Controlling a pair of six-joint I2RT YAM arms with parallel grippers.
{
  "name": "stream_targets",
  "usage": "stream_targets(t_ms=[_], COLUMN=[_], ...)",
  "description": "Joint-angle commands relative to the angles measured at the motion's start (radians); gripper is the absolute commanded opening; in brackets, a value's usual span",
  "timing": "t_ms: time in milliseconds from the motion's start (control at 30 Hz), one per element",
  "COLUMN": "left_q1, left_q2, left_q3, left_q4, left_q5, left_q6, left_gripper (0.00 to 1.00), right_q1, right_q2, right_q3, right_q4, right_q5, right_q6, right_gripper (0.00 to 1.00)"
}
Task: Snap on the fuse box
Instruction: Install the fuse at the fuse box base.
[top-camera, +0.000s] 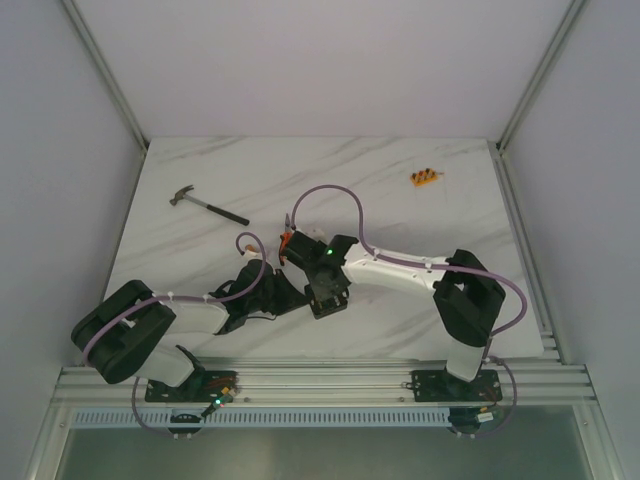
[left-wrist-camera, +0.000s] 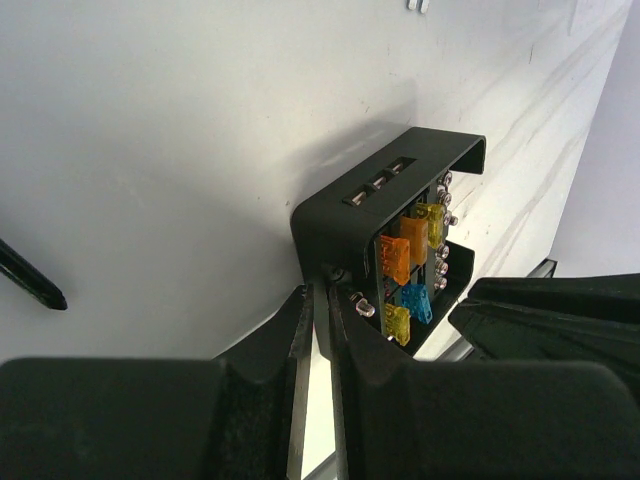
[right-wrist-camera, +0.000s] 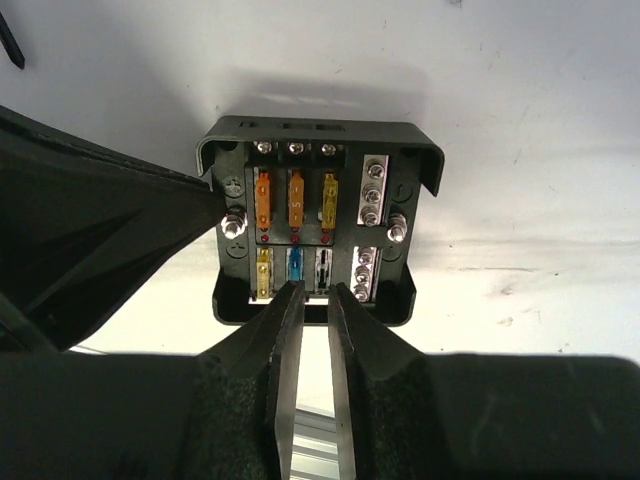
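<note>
Left claw (left-wrist-camera: 320, 300) pinches fuse box (left-wrist-camera: 350, 215) side wall; right claw (right-wrist-camera: 312, 295) nearly closed at its near edge, grip unclear.

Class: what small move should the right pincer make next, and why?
Probably press on the near edge of the fuse box: the right pincer stands narrowed right at that edge, while the left pincer is at its corner, likely steadying it.

The black square fuse box (right-wrist-camera: 315, 215), orange, yellow and blue fuses and silver screws showing, is near the middle of the surface (top-camera: 420, 200).
</note>
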Motion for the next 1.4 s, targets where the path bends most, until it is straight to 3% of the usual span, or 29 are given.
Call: stream_targets(t_ms=[0, 533, 700, 800, 1367], left_q1=[-0.007, -0.008, -0.007, -0.008, -0.007], left_q2=[0.024, 0.03, 0.031, 0.03, 0.04], left_q3=[-0.018, -0.017, -0.017, -0.017, -0.014], left_q4=[-0.07, -0.067, -0.066, -0.068, -0.067], left_q5=[-0.025, -0.021, -0.022, -0.021, -0.02], left_q6=[0.003, 0.004, 0.003, 0.003, -0.002], left_gripper=[0.21, 0.21, 0.2, 0.2, 0.2], right_q1=[-0.007, -0.012, -0.012, -0.012, 0.043], right_q2=[-0.002, 0.044, 0.055, 0.062, 0.233], right_q3=[-0.012, -0.044, -0.043, -0.049, -0.244], right_q4=[0.02, 0.012, 0.013, 0.013, 0.024], right_q5=[-0.021, -0.06, -0.064, -0.074, -0.173], right_q6=[0.019, 0.022, 0.016, 0.011, -0.028], right_gripper=[0.22, 0.19, 0.12, 0.0, 0.0])
